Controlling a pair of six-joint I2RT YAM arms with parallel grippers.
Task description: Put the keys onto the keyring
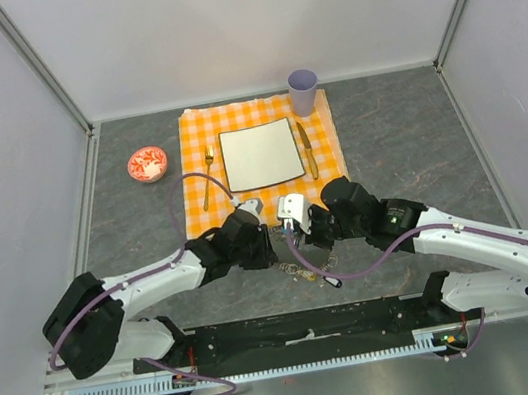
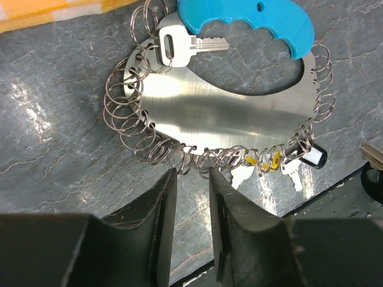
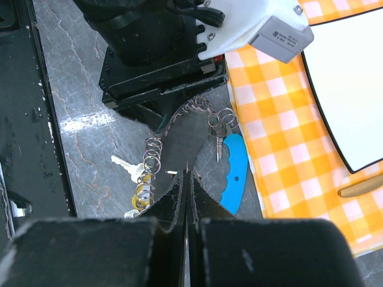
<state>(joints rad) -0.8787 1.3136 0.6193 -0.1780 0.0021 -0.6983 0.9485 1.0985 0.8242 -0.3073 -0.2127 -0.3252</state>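
Observation:
The keyring [image 2: 221, 110] is a shiny oval metal plate rimmed with many wire rings, with a turquoise-blue tag [image 2: 251, 21]; it lies flat on the grey table [image 1: 307, 271]. One silvery key [image 2: 185, 43] hangs on a ring by the tag. Two more keys [image 2: 242, 173] with yellow tabs hang at the near rim. My left gripper [image 2: 191, 173] is open a little and empty, its tips just short of the near-rim rings. My right gripper [image 3: 187, 173] is shut over the plate [image 3: 185, 134], and a thin metal sliver that looks like a key shows between its tips.
An orange checked cloth [image 1: 324, 162] behind the grippers carries a white square plate [image 1: 261, 154], a gold fork [image 1: 208, 176] and a knife [image 1: 307, 150]. A purple cup [image 1: 304, 89] and a red-and-white bowl [image 1: 147, 163] stand further back. The black base rail [image 1: 307, 332] is just on the near side of the keyring.

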